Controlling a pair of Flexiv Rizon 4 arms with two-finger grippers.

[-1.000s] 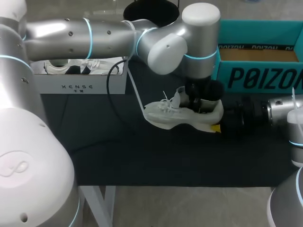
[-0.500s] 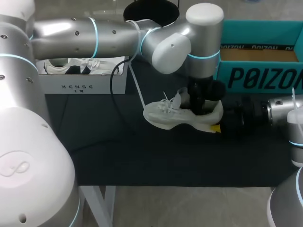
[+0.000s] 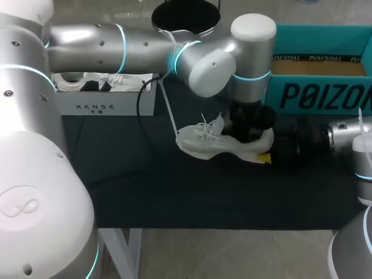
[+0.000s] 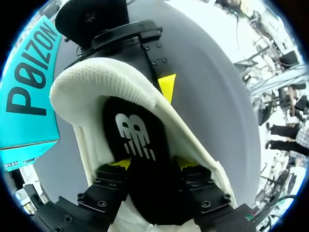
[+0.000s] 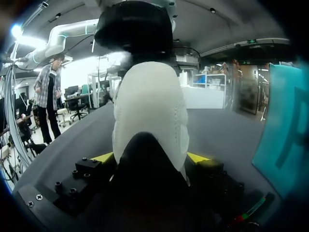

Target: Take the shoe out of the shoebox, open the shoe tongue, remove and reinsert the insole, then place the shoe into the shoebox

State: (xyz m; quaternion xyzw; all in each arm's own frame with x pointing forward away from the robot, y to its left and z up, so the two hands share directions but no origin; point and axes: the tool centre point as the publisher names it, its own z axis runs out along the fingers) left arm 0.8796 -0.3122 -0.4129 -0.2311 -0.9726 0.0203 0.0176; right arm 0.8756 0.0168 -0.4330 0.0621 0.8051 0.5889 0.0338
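- Since the shoe [image 3: 203,145] is a knit-and-foam trainer, we judge it light, soft in the upper and stiffer through the sole. The heel cup looks like the firmest place to hold it, and a squeeze on the upper would likely cave it in.
- We judge its insole [image 4: 135,137] thin, floppy and a little grippy against the lining. It is best pinched at the heel end and drawn along the shoe's length rather than pulled straight up.
- The shoe is white, with a textured knit collar, white laces [image 3: 204,125] loose over the tongue and a thick pale sole. The insole is black with a white logo near the heel.
- The shoe sits out of its box, sole down on the dark surface [image 3: 174,197], with the toe toward our left. It is just in front of the teal shoebox [image 3: 317,96].
- Our left end effector [image 4: 153,166] comes straight down into the shoe's opening. Its yellow tips sit on two sides of the insole, but it is not clamped on the insole.
- Our right end effector [image 5: 150,157] comes in low over the surface from our right. Its fingers are clamped on the heel from both sides, bracing the shoe.
- We judge the insole step to be in hand, but we cannot tell whether the insole is going out or back in.
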